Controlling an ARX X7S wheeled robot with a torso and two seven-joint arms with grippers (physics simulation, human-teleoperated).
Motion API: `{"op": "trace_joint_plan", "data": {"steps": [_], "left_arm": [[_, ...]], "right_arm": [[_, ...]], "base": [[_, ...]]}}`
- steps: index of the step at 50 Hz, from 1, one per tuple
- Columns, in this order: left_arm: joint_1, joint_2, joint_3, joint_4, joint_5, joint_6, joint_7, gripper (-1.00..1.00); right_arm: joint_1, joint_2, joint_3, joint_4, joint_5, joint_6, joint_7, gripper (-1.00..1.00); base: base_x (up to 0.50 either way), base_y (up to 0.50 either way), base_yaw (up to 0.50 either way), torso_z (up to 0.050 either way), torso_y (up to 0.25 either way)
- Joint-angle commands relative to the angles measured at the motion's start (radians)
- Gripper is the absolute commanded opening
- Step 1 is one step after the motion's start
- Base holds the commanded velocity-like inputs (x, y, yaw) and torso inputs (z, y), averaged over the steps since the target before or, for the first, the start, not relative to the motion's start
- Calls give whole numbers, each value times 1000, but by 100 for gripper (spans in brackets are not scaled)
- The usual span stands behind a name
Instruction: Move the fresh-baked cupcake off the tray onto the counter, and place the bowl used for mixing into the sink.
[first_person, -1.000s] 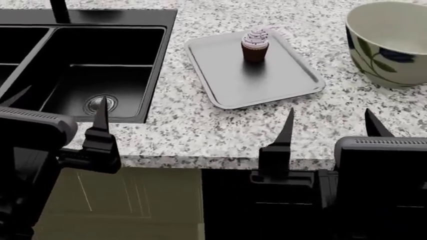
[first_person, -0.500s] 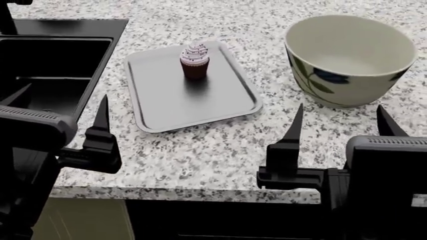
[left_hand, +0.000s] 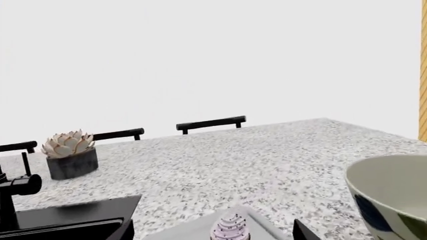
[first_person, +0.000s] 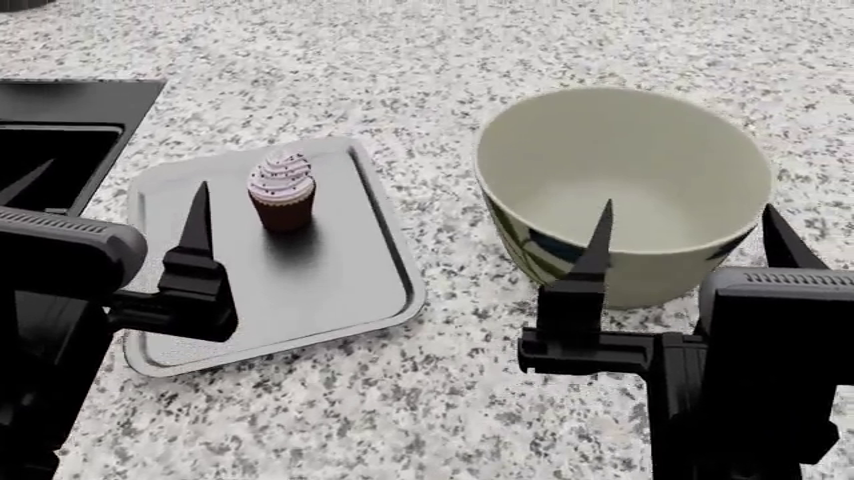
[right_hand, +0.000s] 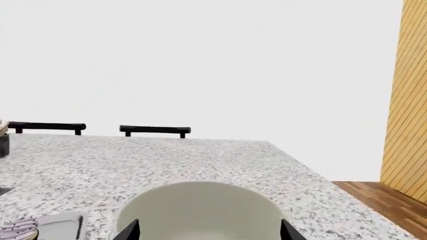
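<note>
Nearest the head camera, both arms reach forward low over the counter's (first_person: 441, 400) speckled granite. The right gripper (first_person: 683, 232) has its two black fingers spread wide and holds nothing; in the head view one finger (first_person: 595, 245) stands before the bowl's near wall and the other rises by its right side. The right wrist view shows both fingertips at the picture's lower edge, with the bowl (right_hand: 200, 210) between them and just beyond. The left gripper (first_person: 114, 205) is likewise spread and empty: one finger (first_person: 196, 222) overlaps the tray in the head view, the other shows only as a thin tip nearer the sink.

The tray (first_person: 334, 290) lies flat on the counter, skewed to its edge, between sink and bowl. The cupcake (first_person: 282, 190) stands upright on the tray's far half, apart from both grippers. In the left wrist view its frosting (left_hand: 230, 229) peeks up at the lower edge.

The bowl (first_person: 627, 190) sits upright on the counter just right of the tray, not touching it. Its inside is plain and bare; dark blue and green leaf markings show low on its outside. No brand, label or writing can be read on anything.

The sink (first_person: 60, 125) shows as a black corner at the head view's left. Farther back, the left wrist view shows the black faucet (left_hand: 17, 192), a pale succulent in a dark pot (left_hand: 70, 155) on the counter, and black chair backs (left_hand: 210, 123) beyond its far edge. The right wrist view adds a slatted wooden wall (right_hand: 407, 95).
</note>
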Motion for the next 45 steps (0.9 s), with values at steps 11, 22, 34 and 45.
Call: {"op": "trace_joint_plan", "data": {"steps": [11, 22, 34, 45], "left_arm": [[-4, -5, 4, 7, -11, -3, -12, 100], [-2, -11, -3, 25, -20, -10, -20, 100], [-1, -20, 9, 36, -14, -8, -33, 100], [4, -25, 8, 26, -17, 6, -35, 100]], "right_arm": [[26, 17, 10, -41, 20, 42, 18, 100], [19, 11, -5, -11, 22, 23, 15, 100], [5, -3, 19, 1, 64, 53, 15, 100], [85, -98, 199, 23, 214, 446, 103, 100]], "base": [[393, -274, 0, 0, 0], [393, -275, 0, 0, 1], [261, -174, 0, 0, 1], [0, 0, 0, 0, 0]]}}
